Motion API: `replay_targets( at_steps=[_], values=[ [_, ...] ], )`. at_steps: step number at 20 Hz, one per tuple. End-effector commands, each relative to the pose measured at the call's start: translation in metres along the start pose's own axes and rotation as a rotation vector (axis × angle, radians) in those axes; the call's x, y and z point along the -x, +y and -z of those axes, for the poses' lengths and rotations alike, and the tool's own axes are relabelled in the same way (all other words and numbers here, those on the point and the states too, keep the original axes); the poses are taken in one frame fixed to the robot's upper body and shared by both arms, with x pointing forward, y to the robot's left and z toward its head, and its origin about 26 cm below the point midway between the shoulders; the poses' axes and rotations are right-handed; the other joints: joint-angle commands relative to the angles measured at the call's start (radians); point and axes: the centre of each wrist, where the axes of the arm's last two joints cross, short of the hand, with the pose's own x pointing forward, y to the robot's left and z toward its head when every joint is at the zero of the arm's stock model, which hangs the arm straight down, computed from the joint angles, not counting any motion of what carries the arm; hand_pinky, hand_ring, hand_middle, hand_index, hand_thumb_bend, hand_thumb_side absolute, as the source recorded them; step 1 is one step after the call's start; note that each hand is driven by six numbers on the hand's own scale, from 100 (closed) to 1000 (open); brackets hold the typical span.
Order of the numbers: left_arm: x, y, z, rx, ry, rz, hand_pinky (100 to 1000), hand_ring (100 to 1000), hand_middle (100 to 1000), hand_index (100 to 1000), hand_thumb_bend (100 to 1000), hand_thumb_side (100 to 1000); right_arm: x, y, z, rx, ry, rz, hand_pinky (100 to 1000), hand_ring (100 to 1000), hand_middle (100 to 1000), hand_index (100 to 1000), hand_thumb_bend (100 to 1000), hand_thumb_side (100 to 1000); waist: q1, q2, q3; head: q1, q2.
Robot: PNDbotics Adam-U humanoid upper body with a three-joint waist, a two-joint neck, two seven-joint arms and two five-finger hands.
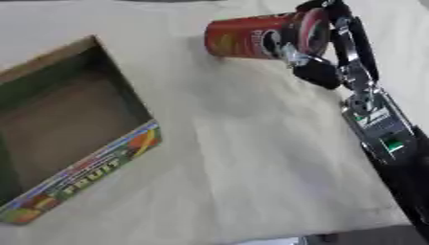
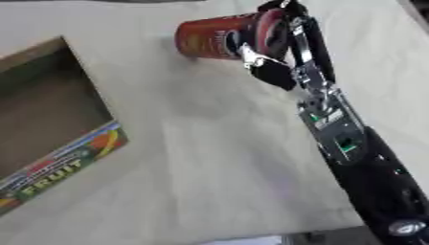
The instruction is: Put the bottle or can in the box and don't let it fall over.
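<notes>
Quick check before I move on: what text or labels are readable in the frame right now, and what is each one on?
"FRUIT": printed on the colourful front wall of the cardboard box.
Logo on the red can held in the right hand: white and dark mark, too blurred to read.
Green patch on the right forearm: no legible text.
Nothing else readable.

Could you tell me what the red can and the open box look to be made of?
The red cylindrical can, held by the right hand, looks like a printed paperboard tube with a smooth, slightly glossy wrap, though metal cannot be ruled out. The open rectangular box looks like cardboard: plain matte brown inside, with colourful fruit print on its outer wall.
</notes>
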Motion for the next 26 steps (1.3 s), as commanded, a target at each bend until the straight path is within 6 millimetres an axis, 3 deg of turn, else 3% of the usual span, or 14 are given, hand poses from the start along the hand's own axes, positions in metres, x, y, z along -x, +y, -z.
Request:
replay_targets(
  at_steps=[1,17,26],
  values=[
    [-0.005,0.003,0.003,-0.001,-0.025,0.001,466,804,897,695,201,646,-0.009,-0.011,0.009,0.037,-0.057,-0.009,100,672,334,254,100,100,-0.004,-0.019,0.001,-0.002,-0.011],
    [-0.005,0.003,0.003,0.001,-0.023,0.002,467,803,897,696,202,644,-0.028,-0.018,0.021,0.134,-0.167,0.068,100,587,309,231,100,100,-0.003,-0.024,-0.002,-0.002,-0.012],
    [-0.004,0.003,0.002,0.004,-0.023,0.005,467,803,897,696,201,643,-0.061,-0.021,0.043,0.196,-0.311,0.173,100,516,290,217,100,100,-0.004,-0.032,0.002,0.001,-0.015]
  ],
)
